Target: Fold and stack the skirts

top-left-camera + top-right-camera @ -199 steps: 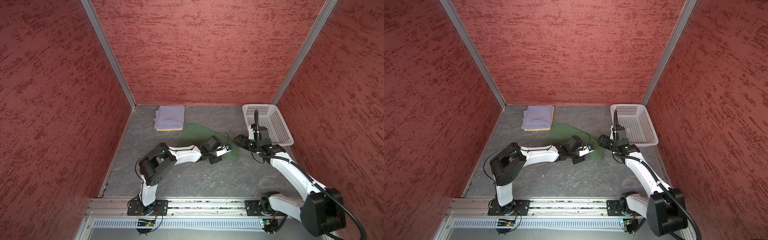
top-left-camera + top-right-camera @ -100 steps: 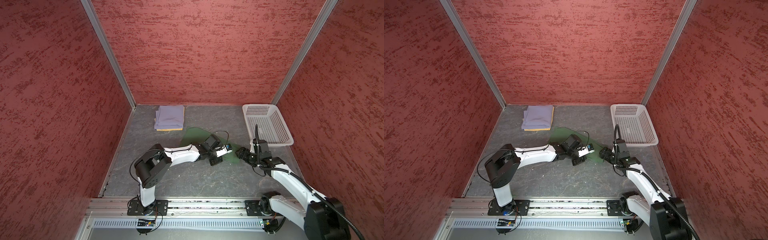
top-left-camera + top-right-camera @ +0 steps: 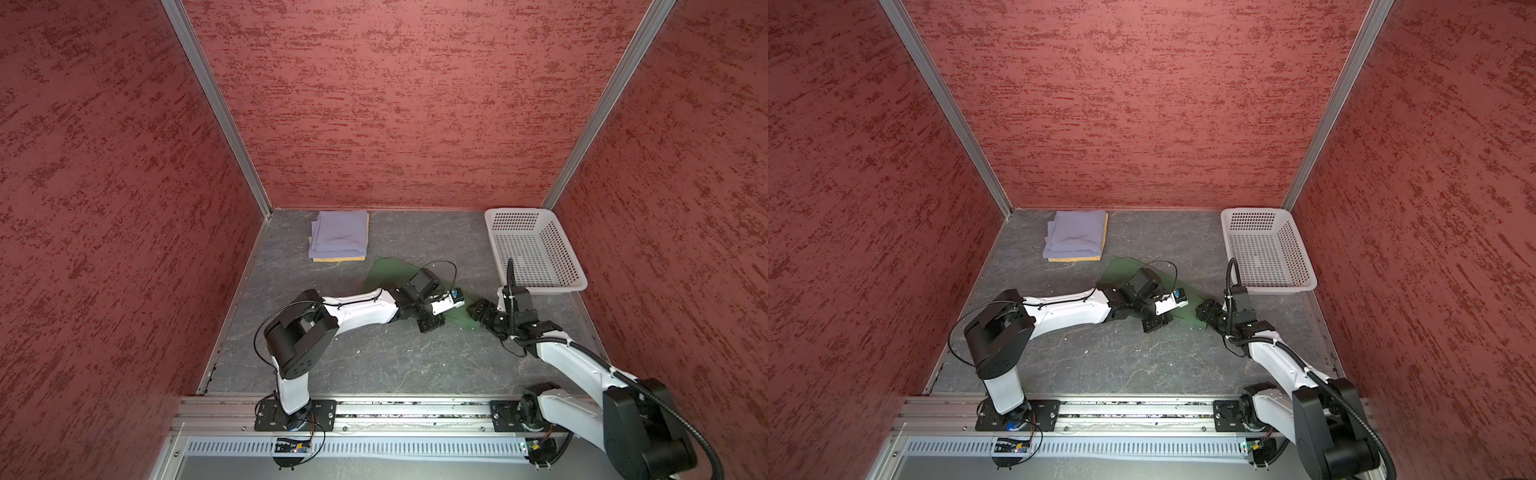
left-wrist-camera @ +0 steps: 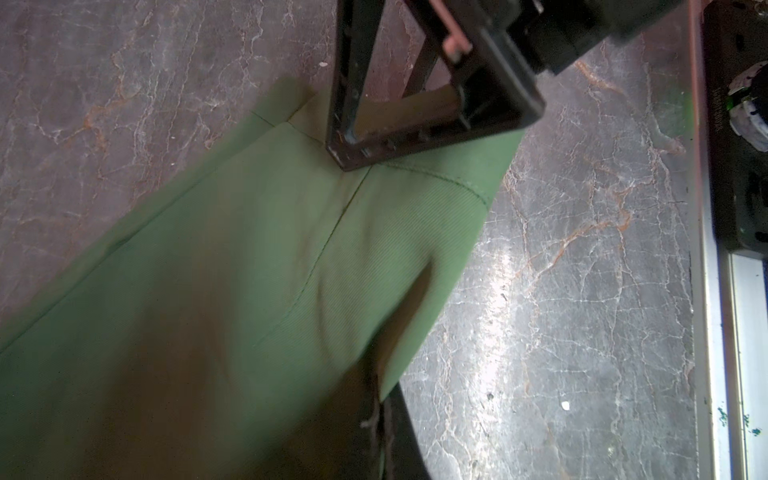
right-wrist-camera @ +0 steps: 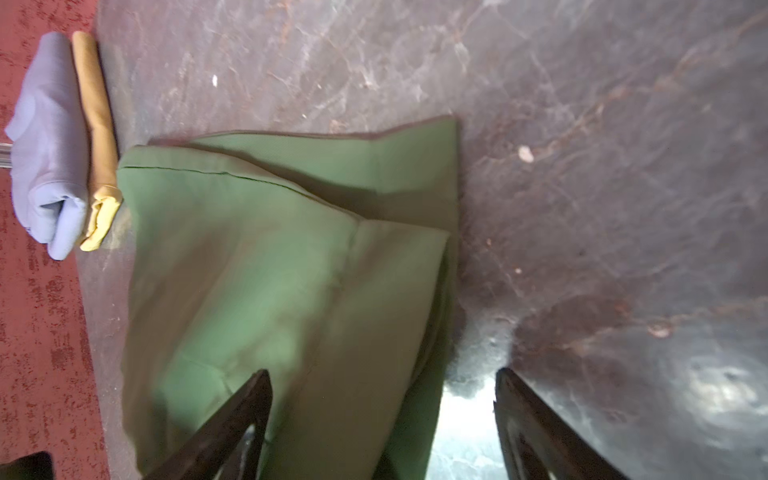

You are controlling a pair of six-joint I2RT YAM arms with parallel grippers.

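A dark green skirt (image 3: 390, 271) (image 3: 1122, 270) lies mid-table, partly folded over itself. My left gripper (image 3: 431, 323) (image 3: 1156, 322) is shut on its near edge; in the left wrist view the green skirt (image 4: 249, 270) runs into the pinched left gripper (image 4: 384, 419). My right gripper (image 3: 478, 311) (image 3: 1206, 311) stands open at the skirt's right corner. In the right wrist view the right gripper (image 5: 382, 415) straddles an edge of the green skirt (image 5: 249, 249). A folded lavender skirt (image 3: 338, 235) (image 3: 1077, 235) rests on a folded mustard skirt (image 3: 338, 259) (image 3: 1075, 259) at the back left.
A white perforated basket (image 3: 544, 288) (image 3: 1279, 287) stands at the back right, just behind the right arm. Red walls close three sides. The arms' metal mounting rail (image 3: 395, 409) runs along the front edge.
The right gripper has moved from beside the basket forward to the green skirt's right corner. The left gripper stays shut on the skirt and has shifted slightly.
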